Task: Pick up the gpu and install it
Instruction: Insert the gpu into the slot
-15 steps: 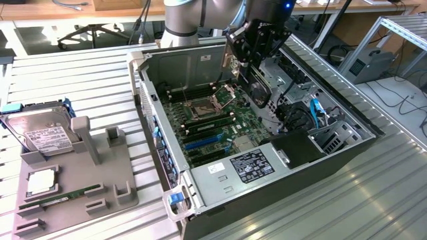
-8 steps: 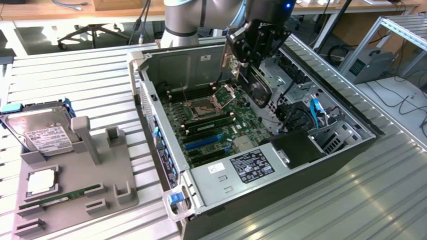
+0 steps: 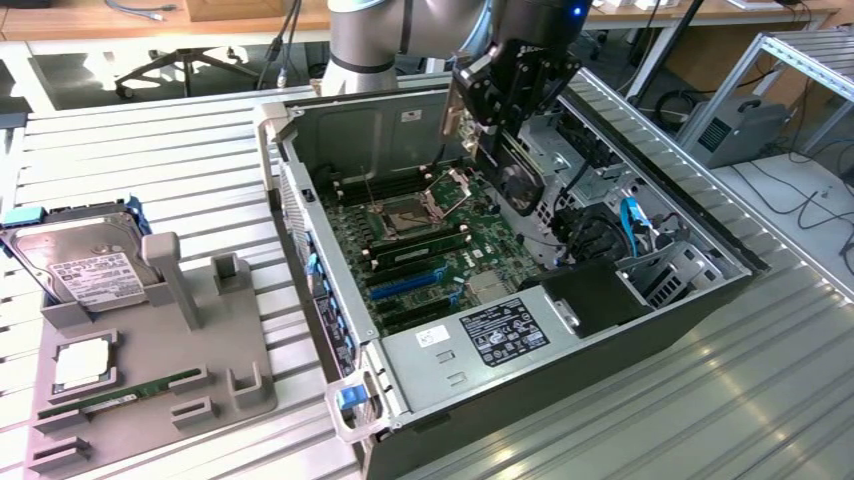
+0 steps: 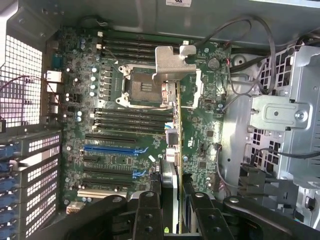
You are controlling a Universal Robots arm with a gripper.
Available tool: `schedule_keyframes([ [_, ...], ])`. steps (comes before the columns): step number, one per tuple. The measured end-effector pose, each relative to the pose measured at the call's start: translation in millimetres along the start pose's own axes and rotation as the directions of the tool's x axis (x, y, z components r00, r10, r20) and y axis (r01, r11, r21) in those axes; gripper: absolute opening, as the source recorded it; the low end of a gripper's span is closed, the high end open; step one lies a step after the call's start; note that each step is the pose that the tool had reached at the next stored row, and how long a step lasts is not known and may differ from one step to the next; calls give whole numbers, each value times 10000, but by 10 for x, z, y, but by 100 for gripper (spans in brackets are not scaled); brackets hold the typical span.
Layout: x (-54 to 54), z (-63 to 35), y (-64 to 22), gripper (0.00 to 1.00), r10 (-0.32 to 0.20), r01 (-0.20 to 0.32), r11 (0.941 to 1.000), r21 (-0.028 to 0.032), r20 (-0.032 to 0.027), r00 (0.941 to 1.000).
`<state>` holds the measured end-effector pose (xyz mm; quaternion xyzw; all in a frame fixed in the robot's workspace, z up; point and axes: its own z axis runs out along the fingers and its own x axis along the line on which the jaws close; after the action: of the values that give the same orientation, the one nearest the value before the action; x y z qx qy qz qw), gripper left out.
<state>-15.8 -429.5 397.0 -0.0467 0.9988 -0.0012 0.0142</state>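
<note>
**Item: open computer case (image 3: 387,130) on slatted metal table (image 3: 667,420)**

- Position: lies on its side in the middle of the table, open face up.
- Contents: green motherboard (image 3: 454,250) on the case floor, with an uncovered CPU socket (image 3: 404,215), rows of black memory slots and a blue expansion slot (image 3: 400,288). The power supply (image 3: 494,335), with a black label, sits at the case end nearest the table's front edge.

**Item: gripper (image 3: 511,125)**

- State: fingers clamped on the gpu (image 3: 518,172), one finger on each flat face.
- Position: hangs over the open case, towards its far end.

**Item: gpu**

- Position: held on edge above the motherboard, inside the outline of the case.
- In the wrist view its silver bracket (image 4: 172,61) sits over the CPU socket area. The card's thin edge runs across the line of the expansion slots rather than along them.
- The card does not touch the board.

**Item: grey parts holder (image 3: 147,390)**

- Position: near the table's edge on the exterior view's left, well apart from the gripper.
- Contents: a silver hard drive (image 3: 80,265) with a white label, leaning in the far end. A square processor chip (image 3: 83,362) lies flat nearer the front. A narrow green RAM stick (image 3: 120,395) lies just beside the chip.
</note>
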Motion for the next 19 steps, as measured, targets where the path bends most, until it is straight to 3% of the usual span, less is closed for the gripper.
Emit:
schedule_keyframes([
  [19, 0, 3, 0, 27, -612, 612, 9981, -17, 3, 9981],
])
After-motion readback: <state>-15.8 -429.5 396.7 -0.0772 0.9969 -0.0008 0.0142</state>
